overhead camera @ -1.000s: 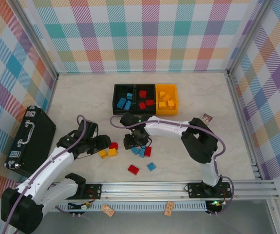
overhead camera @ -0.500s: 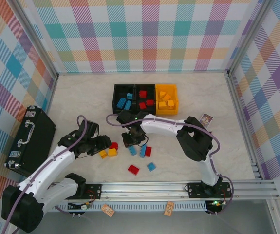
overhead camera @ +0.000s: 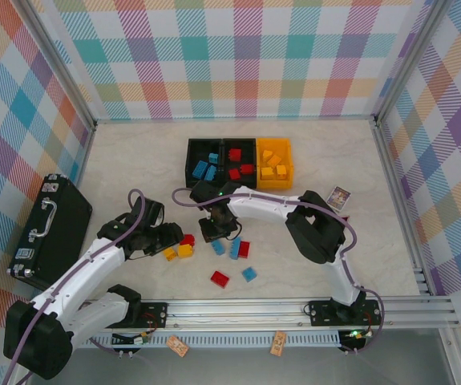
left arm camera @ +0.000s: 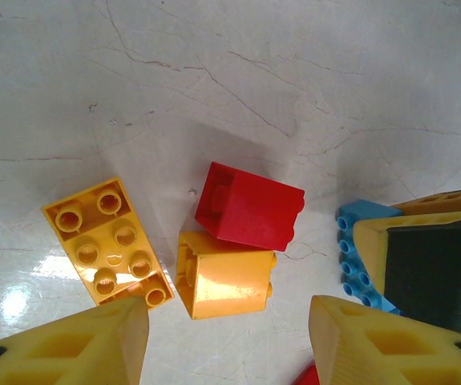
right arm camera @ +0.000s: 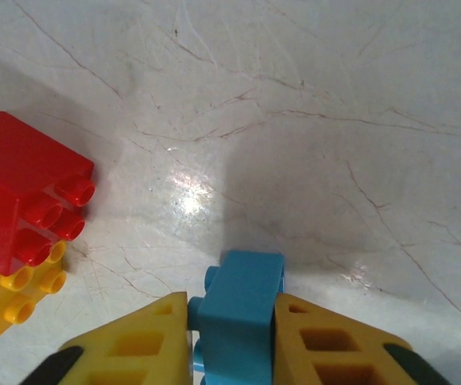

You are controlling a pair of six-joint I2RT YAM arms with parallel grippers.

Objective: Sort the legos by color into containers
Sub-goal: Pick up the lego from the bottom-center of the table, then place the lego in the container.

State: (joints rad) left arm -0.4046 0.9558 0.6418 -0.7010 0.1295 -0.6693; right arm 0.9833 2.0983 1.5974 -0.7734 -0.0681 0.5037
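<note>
My right gripper [right arm camera: 234,325] is closing on a blue lego [right arm camera: 242,293] just over the table, near a red lego [right arm camera: 18,180] stacked against a yellow one [right arm camera: 2,301]. From above, that gripper [overhead camera: 216,238] is left of a blue [overhead camera: 234,249] and a red lego [overhead camera: 244,249]. My left gripper [left arm camera: 230,333] is open above a square yellow lego [left arm camera: 226,281], with a red lego [left arm camera: 250,206] beyond and a long yellow lego [left arm camera: 106,241] to the left. The containers [overhead camera: 222,141] at the back hold blue, red and yellow legos, one colour each.
A red lego [overhead camera: 220,278] and a blue lego [overhead camera: 249,274] lie near the front rail [overhead camera: 294,309]. A black suitcase [overhead camera: 50,228] lies at the left edge. A small card [overhead camera: 340,195] sits right of the right arm. Checked walls enclose the table.
My right gripper has shifted a little left and is closing on the blue lego. The left arm has barely moved.
</note>
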